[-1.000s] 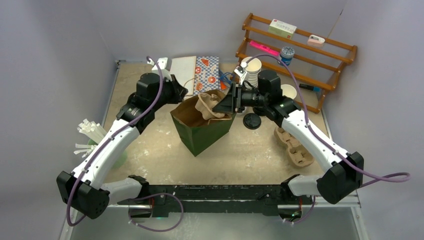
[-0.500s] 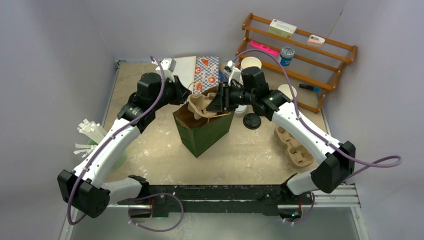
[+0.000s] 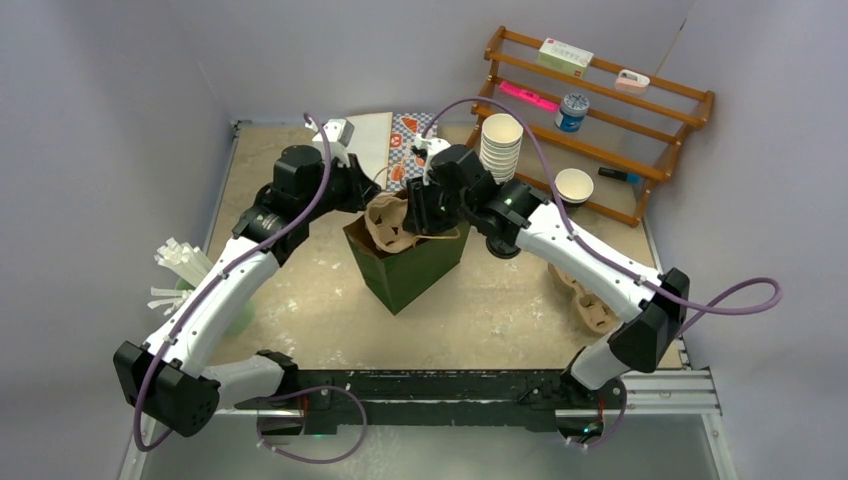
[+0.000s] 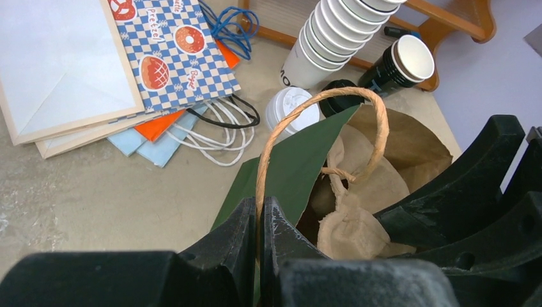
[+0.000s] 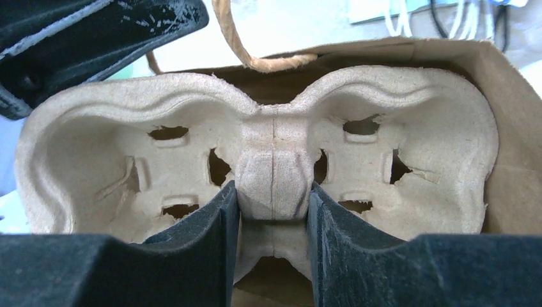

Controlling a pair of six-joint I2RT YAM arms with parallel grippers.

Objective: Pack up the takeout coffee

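Note:
A dark green paper bag [image 3: 410, 268] stands open mid-table. My left gripper [image 3: 368, 192] is shut on its twisted paper handle [image 4: 319, 101], holding the mouth open; its tips [image 4: 261, 208] pinch the handle. My right gripper [image 3: 418, 212] is shut on the middle ridge of a brown pulp cup carrier [image 5: 275, 128], which stands on edge in the bag's mouth [image 3: 386, 222]. The right gripper [image 5: 273, 192] is just above the bag opening. A stack of open dark paper cups, white inside, stands by the wooden rack, also in the left wrist view [image 4: 402, 61].
A stack of white cups [image 3: 500, 145] and a wooden rack [image 3: 600, 95] are at the back right. A black lid [image 3: 503, 242] and more pulp carriers [image 3: 590, 295] lie right of the bag. Flat paper bags [image 3: 395, 140] lie behind. Straws in a green cup [image 3: 185, 270] stand left. A white lid [image 4: 291, 109] lies behind the bag.
My right arm has lowered the pulp carrier a little and turned it at the bag's mouth. The left gripper has kept hold of the handle.

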